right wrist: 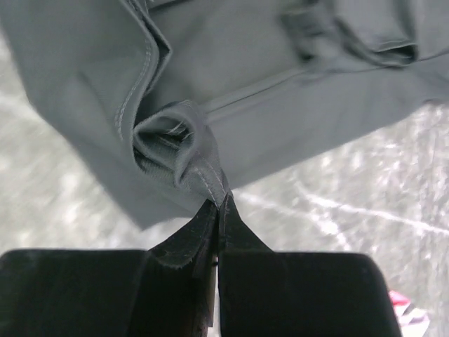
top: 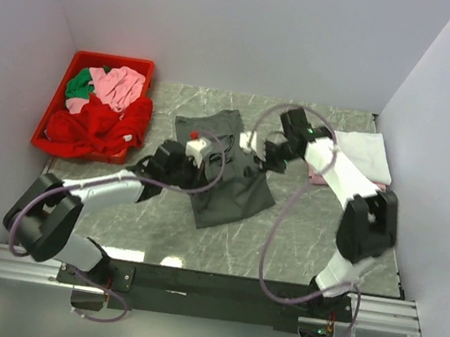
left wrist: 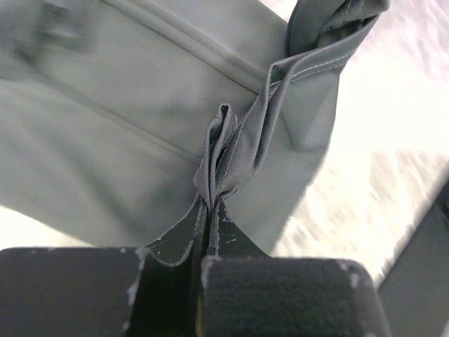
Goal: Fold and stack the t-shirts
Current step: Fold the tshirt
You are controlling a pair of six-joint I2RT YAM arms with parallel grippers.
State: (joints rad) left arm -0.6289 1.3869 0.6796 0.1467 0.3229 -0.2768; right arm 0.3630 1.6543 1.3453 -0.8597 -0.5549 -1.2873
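Observation:
A dark grey t-shirt (top: 232,178) lies partly spread in the middle of the table. My left gripper (top: 196,149) is shut on a bunched fold of the grey t-shirt (left wrist: 105,126) at its left side, the fold pinched at the left gripper (left wrist: 210,202) tips. My right gripper (top: 257,150) is shut on a hem of the grey t-shirt (right wrist: 295,105) at its right side, and the cloth rises from the right gripper (right wrist: 223,198) tips. A folded white t-shirt (top: 367,156) lies over a pink one (top: 318,179) at the right. Red (top: 99,129), pink (top: 119,85) and green (top: 79,83) t-shirts are heaped in the bin.
The red plastic bin (top: 51,113) stands at the back left by the wall. White walls close in the marbled table (top: 299,239) on three sides. A black rail (top: 208,285) runs along the near edge.

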